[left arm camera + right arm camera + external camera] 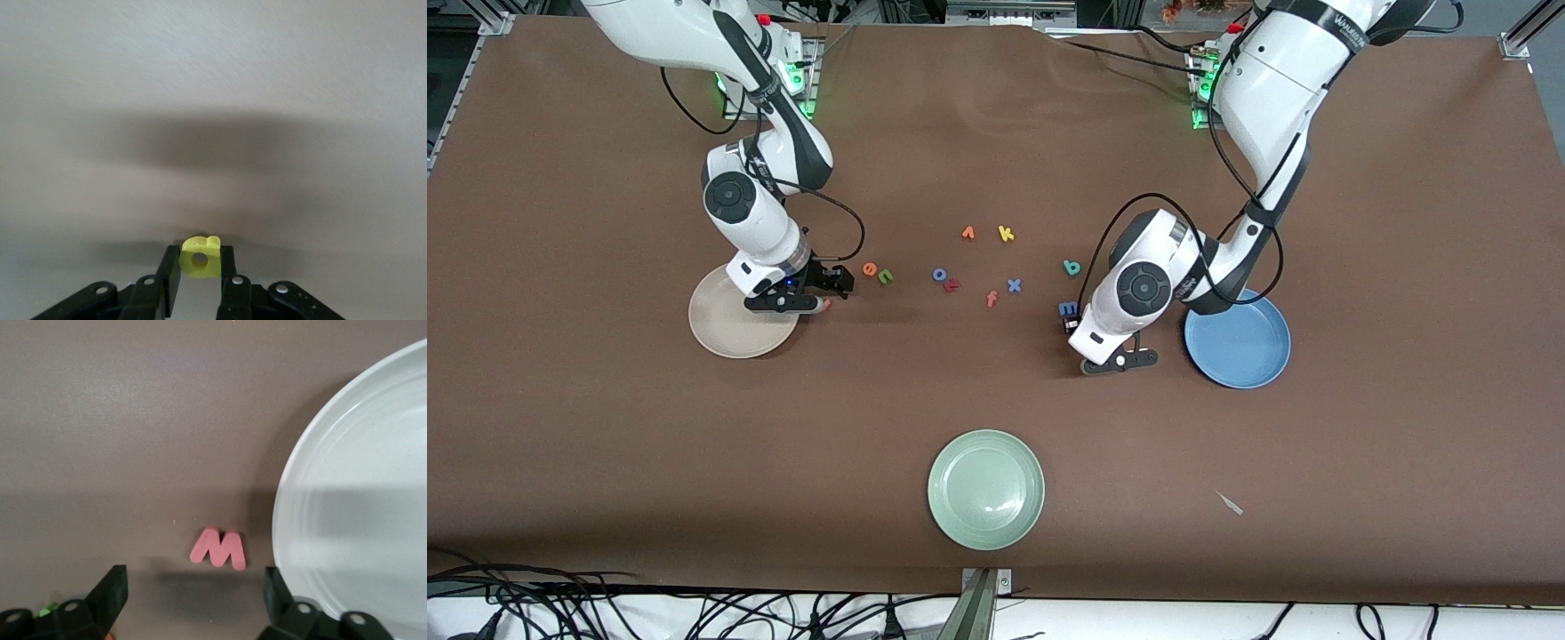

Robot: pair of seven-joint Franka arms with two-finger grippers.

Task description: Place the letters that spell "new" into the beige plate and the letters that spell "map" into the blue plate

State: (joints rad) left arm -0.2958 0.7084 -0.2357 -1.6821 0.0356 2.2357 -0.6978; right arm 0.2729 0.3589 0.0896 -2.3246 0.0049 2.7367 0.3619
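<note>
The left hand (200,280) is pinching the small yellow foam "a" (200,256) between its black fingers (170,283), hanging low over the brown tabletop (605,427) beside the round medium-blue plate (1238,342). The letter is standing on edge in the grip, its round hole facing the left wrist camera.

The right hand (193,600) is standing wide, holding nothing, low over the tabletop at the rim of the round pale beige plate (347,520). The pinkish-red foam "w" (219,550) is lying flat between the spread fingers, just beside the plate's rim without touching it, its long axis running across the gap from finger to finger.

The orange "e" (869,269) and green "n" (886,276) are lying side by side near the right hand. The blue "m" (1067,309) and teal "p" (1072,267) are lying beside the left arm.
</note>
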